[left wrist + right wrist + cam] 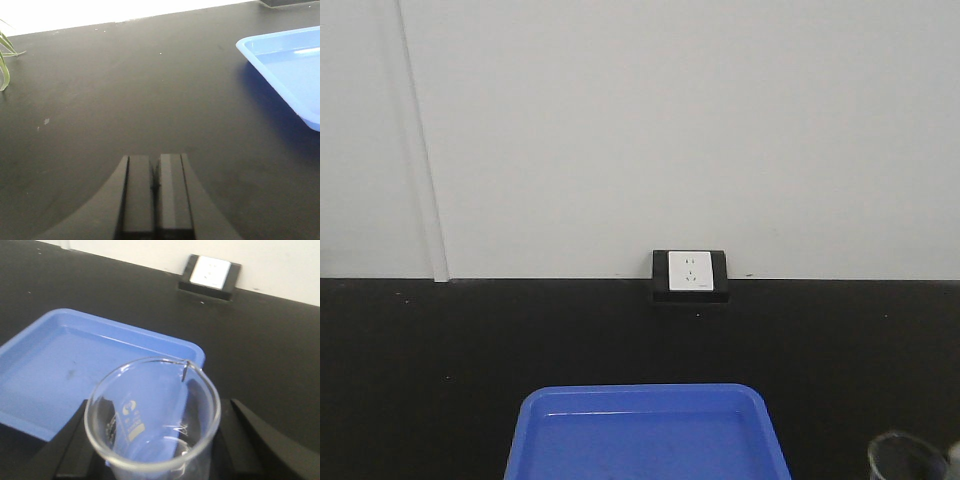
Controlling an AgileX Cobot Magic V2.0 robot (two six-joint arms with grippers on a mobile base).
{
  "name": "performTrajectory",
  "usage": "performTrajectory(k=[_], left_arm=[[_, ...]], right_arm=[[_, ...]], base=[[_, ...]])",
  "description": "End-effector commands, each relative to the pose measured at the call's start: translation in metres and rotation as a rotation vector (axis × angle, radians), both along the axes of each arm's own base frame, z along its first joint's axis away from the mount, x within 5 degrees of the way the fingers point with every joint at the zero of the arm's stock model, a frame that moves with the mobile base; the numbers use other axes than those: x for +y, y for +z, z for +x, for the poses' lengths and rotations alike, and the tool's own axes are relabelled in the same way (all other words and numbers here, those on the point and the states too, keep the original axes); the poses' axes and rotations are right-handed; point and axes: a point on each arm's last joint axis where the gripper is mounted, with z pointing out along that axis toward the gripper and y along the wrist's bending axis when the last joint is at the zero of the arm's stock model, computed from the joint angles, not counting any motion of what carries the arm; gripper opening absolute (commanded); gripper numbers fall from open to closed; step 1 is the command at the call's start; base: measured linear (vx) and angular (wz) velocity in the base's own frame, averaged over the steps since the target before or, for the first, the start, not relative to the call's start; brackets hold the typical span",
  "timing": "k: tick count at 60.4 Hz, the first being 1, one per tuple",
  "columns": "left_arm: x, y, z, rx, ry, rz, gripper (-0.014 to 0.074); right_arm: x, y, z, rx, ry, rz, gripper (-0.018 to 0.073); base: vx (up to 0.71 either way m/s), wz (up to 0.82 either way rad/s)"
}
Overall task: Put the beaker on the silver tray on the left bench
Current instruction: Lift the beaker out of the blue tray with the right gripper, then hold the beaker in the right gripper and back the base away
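The beaker (134,422), clear glass with a pouring lip and white printed markings, fills the lower middle of the right wrist view. My right gripper (152,445) is shut on it, one dark finger pressed to each side of the glass. In the front view the beaker (903,455) shows at the bottom right corner, just right of the blue tray. My left gripper (156,167) is shut with nothing in it, low over bare black worktop (125,90). The silver tray is out of view. I cannot tell whether this worktop is the left bench.
A blue plastic tray (645,435) with nothing in it lies at the front middle of the worktop, also in view as the blue tray (65,365) left of the beaker. A wall socket box (689,275) sits at the back edge. Green leaves (4,65) reach in at far left.
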Motion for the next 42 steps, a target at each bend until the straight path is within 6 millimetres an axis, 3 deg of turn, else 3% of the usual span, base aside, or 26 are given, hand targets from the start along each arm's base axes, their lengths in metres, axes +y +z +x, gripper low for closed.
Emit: performTrajectory(k=[1,15,42], left_arm=[[-0.001,0.000,0.002,-0.062,-0.011,-0.007,0.0001],[-0.001,0.000,0.002,-0.062,-0.011,-0.007,0.0001],[-0.001,0.000,0.002,-0.062,-0.011,-0.007,0.0001]], right_arm=[[-0.007,0.010,-0.015,-0.096,0.014,0.027,-0.0011],[-0.016,0.010,-0.032,-0.164,0.012,0.039,-0.0011],[-0.017,0.011,-0.033,-0.169,0.011,0.042,-0.0011]], base=[[0.00,0.00],[0.00,0.00],[0.00,0.00]])
